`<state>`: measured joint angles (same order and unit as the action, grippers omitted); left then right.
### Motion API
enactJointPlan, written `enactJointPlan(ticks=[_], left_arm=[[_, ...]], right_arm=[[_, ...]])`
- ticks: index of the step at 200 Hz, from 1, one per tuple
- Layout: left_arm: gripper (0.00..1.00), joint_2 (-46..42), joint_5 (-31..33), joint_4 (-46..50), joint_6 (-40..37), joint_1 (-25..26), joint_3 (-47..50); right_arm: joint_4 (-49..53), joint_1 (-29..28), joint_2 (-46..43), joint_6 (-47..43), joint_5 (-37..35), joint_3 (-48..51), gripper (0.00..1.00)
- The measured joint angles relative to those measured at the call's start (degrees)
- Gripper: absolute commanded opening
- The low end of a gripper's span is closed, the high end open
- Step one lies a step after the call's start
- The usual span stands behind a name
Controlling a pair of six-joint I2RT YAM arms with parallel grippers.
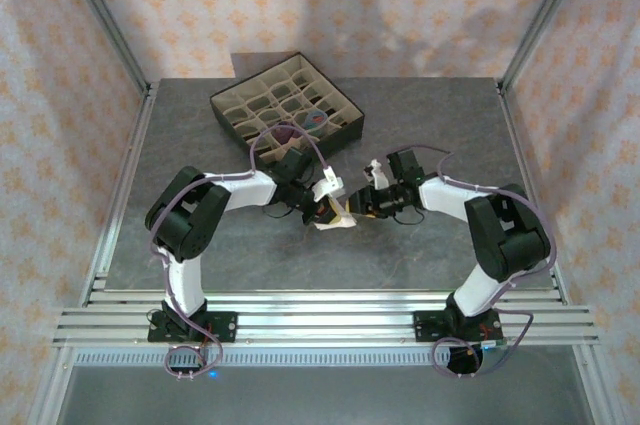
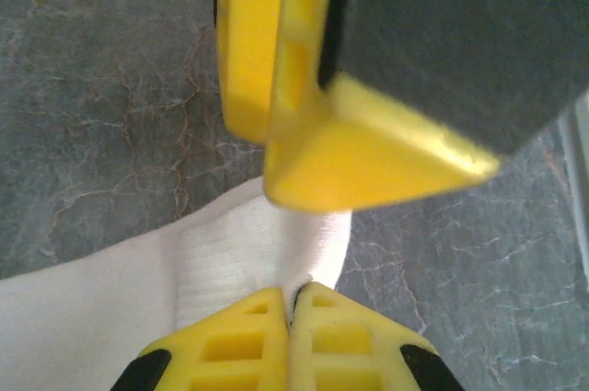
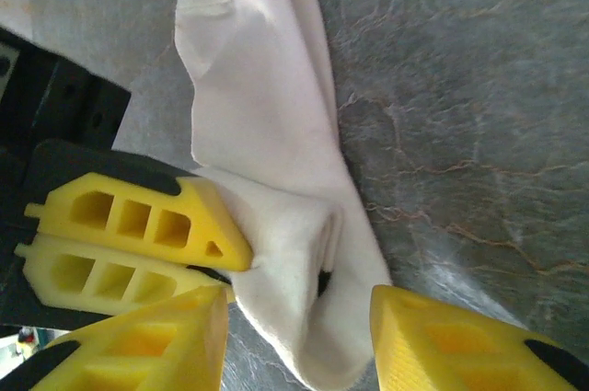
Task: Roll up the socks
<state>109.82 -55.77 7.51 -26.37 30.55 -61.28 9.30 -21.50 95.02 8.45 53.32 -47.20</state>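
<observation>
A white sock (image 1: 333,222) lies on the grey table between the two arms. My left gripper (image 2: 294,292) is shut on the edge of the white sock (image 2: 221,271), with fabric pinched between its yellow fingertips. My right gripper (image 3: 299,304) stands open, its fingers on either side of the folded end of the sock (image 3: 267,115). The left gripper's fingers (image 3: 138,216) press against the fold from the left. One right finger (image 2: 368,152) hangs just above the left gripper. A dark purple sock (image 1: 285,132) and a grey-blue sock (image 1: 318,122) sit in the box.
The dark box (image 1: 232,105) with beige grid compartments stands at the back of the table, just behind the left wrist. Metal frame posts and patterned walls close in the sides. Bare grey table surface (image 1: 230,255) lies in front of the grippers.
</observation>
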Motion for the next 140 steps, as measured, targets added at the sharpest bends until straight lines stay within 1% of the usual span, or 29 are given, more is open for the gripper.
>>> enactJointPlan(ticks=[34, 62, 75, 86, 105, 114, 126, 130, 140], left_arm=[[0.0, 2.0, -3.4, 2.3, 0.7, -1.1, -2.1], [0.0, 3.0, -4.6, 3.8, 0.9, -1.5, -3.3], [0.0, 3.2, -4.9, 4.4, 0.9, -1.5, -3.6], [0.0, 3.2, -4.9, 4.8, 0.9, -1.5, -3.7], [0.0, 3.2, -4.9, 5.3, 0.8, -1.5, -3.9], [0.07, 3.2, -4.6, 5.6, 0.6, -1.5, -3.9], [0.12, 3.0, -3.7, 5.8, 0.1, -1.4, -3.9], [0.14, 2.7, -3.3, 5.8, -0.2, -1.3, -3.7], [0.23, 1.4, -1.6, 5.8, -1.1, -1.0, -2.9]], right_arm=[[-0.8, -0.7, 0.6, -1.1, 1.4, 1.6, 0.43], [-1.3, -0.8, 1.0, -1.2, 2.5, 3.1, 0.42], [-1.5, -0.9, 1.0, -1.3, 2.8, 3.3, 0.39], [-1.7, -1.1, 1.1, -1.5, 3.1, 3.3, 0.34], [-2.1, -1.6, 1.6, -1.7, 3.7, 3.2, 0.16], [-2.4, -1.9, 1.9, -1.9, 3.7, 3.2, 0.08], [-2.3, -2.3, 2.3, -1.7, 3.7, 3.1, 0.0], [-2.2, -2.4, 2.4, -1.1, 3.7, 3.0, 0.0], [-2.0, -2.5, 2.6, -1.3, 3.7, 2.8, 0.0]])
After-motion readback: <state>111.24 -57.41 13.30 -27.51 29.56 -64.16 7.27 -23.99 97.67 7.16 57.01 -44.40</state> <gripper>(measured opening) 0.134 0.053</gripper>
